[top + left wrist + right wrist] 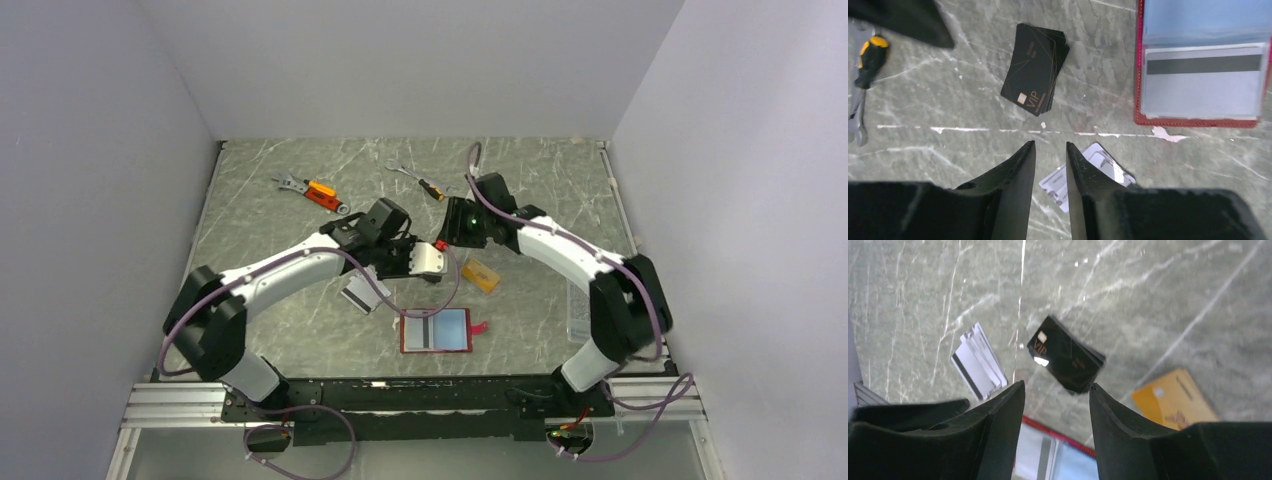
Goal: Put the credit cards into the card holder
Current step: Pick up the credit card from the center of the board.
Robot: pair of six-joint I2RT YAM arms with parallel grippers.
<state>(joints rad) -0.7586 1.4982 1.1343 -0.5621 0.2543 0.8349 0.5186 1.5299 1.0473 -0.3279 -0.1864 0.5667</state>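
Observation:
The card holder (436,331) lies open near the front, a red wallet with pale blue pockets (1198,20). A silver card with a dark stripe (1203,80) sits in one pocket. A stack of black credit cards (1035,68) lies flat on the table, also visible as black cards (1067,355). Silver-white cards (358,297) lie left of the holder and partly under my left fingers, seen as silver cards (1098,165). An orange card (481,275) lies to the right. My left gripper (1050,145) is open by a narrow gap and empty. My right gripper (1057,386) is open wider, empty, hovering above the table.
An orange-handled wrench, a plain silver wrench and a yellow-and-black screwdriver lie at the back of the marbled table (540,190). The screwdriver handle (868,57) shows at the left of the left wrist view. White walls enclose three sides. Both arms meet over the table's middle.

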